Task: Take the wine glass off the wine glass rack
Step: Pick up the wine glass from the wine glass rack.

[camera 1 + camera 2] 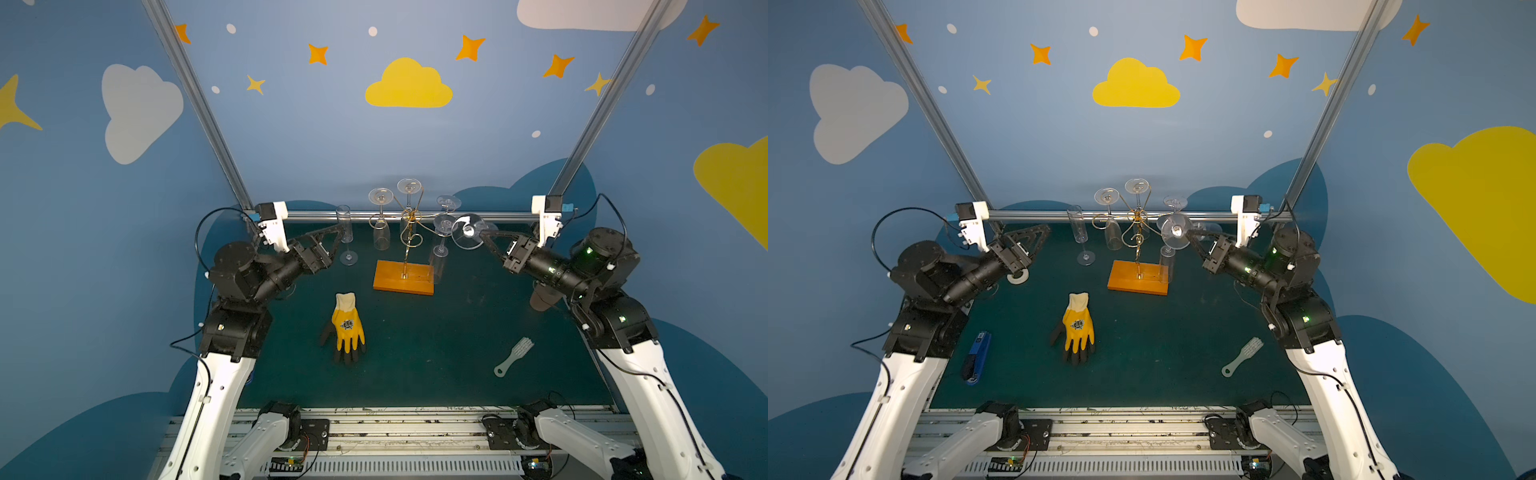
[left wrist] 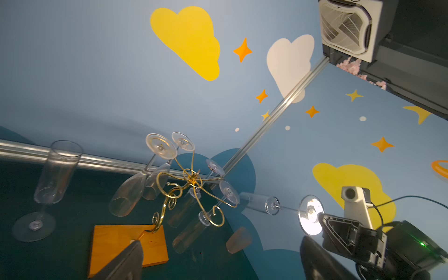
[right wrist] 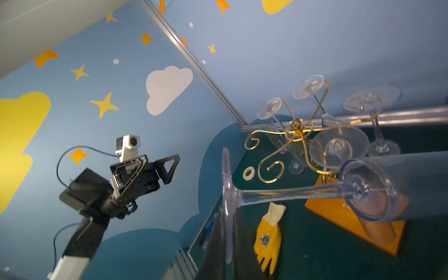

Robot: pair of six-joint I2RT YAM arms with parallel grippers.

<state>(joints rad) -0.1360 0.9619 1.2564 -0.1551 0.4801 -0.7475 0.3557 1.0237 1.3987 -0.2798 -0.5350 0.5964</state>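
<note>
The wine glass rack (image 1: 409,232), thin gold wire on an orange wooden base (image 1: 404,277), stands at the back middle of the green table. Several clear glasses hang upside down from its curled arms (image 2: 191,179). My right gripper (image 1: 482,235) is shut on the round foot of a wine glass (image 1: 468,231), just right of the rack. This glass (image 3: 291,192) lies about level, its bowl (image 2: 261,204) apart from the nearest arm. My left gripper (image 1: 336,230) hangs open and holds nothing, left of the rack; its fingers (image 2: 126,261) stand wide apart.
An upright flute (image 1: 345,235) stands on the table next to my left gripper. A yellow glove (image 1: 348,328) lies mid-table, a white brush (image 1: 514,356) front right, a blue stapler (image 1: 976,357) front left. A tape roll (image 1: 1018,275) and a brown cup (image 2: 238,240) lie under the arms.
</note>
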